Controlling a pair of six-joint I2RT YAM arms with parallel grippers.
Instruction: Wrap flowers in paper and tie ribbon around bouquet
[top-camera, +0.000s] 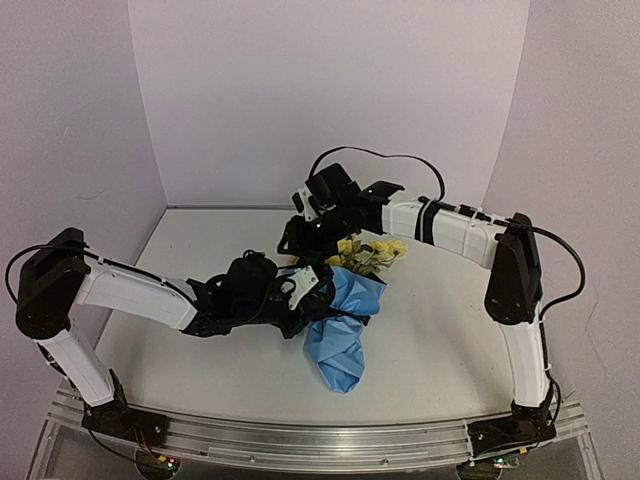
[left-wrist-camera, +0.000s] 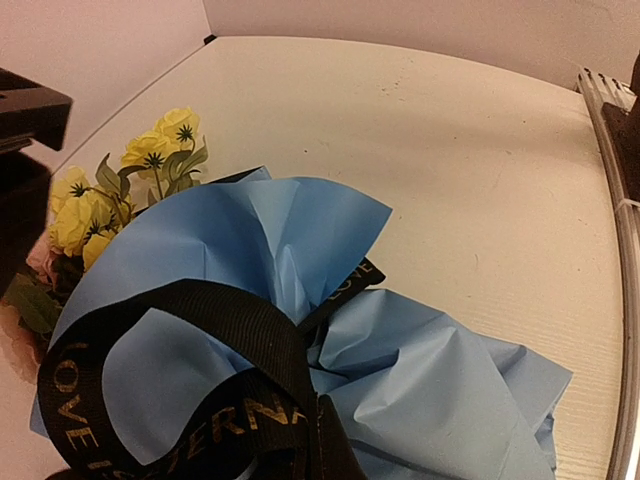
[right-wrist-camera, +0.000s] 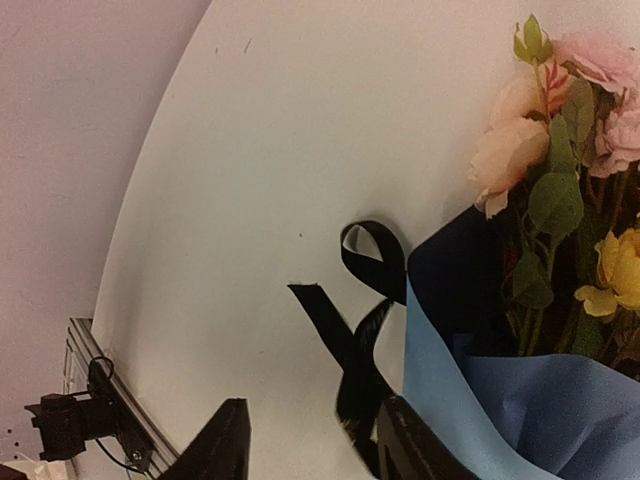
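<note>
Blue paper (top-camera: 345, 345) wraps the flowers (top-camera: 372, 255), black ribbon (left-wrist-camera: 200, 310) over it.

You have two arms at work, the left arm (top-camera: 130, 290) and the right arm (top-camera: 455, 228), one on either side of the paper (top-camera: 340, 335). There is one blue sheet of it. One black ribbon (left-wrist-camera: 215, 310) loops over it, and one bunch of flowers (top-camera: 372, 254) pokes out of it, with at least three pink blooms (right-wrist-camera: 520, 120) and four yellow blooms (left-wrist-camera: 150, 150). One table (top-camera: 440, 340) lies beneath
</note>
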